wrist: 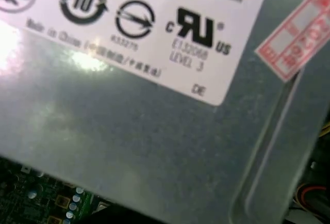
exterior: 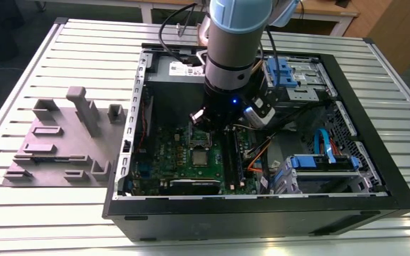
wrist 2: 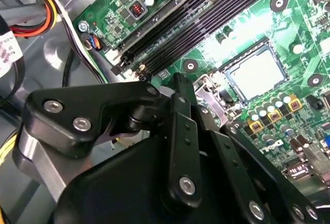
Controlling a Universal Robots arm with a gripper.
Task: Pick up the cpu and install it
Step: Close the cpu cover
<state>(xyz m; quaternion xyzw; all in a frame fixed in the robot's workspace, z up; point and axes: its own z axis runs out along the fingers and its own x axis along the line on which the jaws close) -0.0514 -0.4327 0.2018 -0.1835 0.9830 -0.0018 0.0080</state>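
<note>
"Where's the gripper (exterior: 212, 127)?"

"Exterior view: down inside the computer case (exterior: 262, 213), over the motherboard (exterior: 166, 154). The cpu (exterior: 200, 158) lies on the board nearby, untouched."

"Clenched or released?"

"Second wrist view: I cannot tell. I'd judge the pick isn't made; it calls for centring over the chip."

"First wrist view?"

"The power supply (wrist: 154, 131), close."

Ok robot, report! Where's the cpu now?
Gripper low over the board. Cpu flat on the board beside it, not gripped. Nothing lies on it.

Cpu (exterior: 200, 158) smooth silvery metal; power supply (wrist: 129, 131) matt grey metal
</note>
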